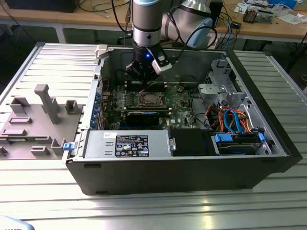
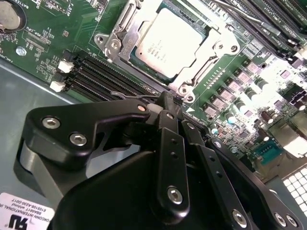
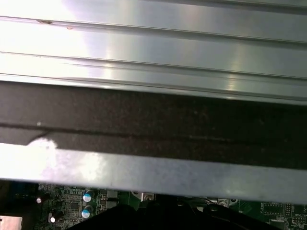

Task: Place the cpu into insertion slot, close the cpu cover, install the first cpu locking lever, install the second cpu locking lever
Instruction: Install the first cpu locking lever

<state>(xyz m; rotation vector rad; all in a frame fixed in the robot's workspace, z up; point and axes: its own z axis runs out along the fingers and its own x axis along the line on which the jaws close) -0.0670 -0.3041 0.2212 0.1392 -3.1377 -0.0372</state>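
The cpu point(image 2: 165, 40), a pale silvery square, lies flat in the insertion slot point(image 2: 111, 44) on the green motherboard. The cpu cover point(image 2: 209, 56) is down around its edges. In the exterior view the cpu point(image 1: 152, 99) sits mid-board inside the open computer case. My gripper point(image 2: 166, 101) is black, with its fingers closed together into one tip. That tip is just beside the socket's corner, next to a thin wire locking lever point(image 2: 125, 95). Whether it touches the lever is unclear. From outside, the gripper point(image 1: 144, 82) hangs over the board just behind the socket.
Black memory slots point(image 2: 105, 72) run beside the socket. A power supply point(image 1: 127, 143) fills the case front, and a drive cage with coloured cables point(image 1: 235, 124) stands on the exterior view's right. A grey fixture point(image 1: 43, 115) lies outside on the ribbed table. The dark case wall point(image 3: 153, 129) is close.
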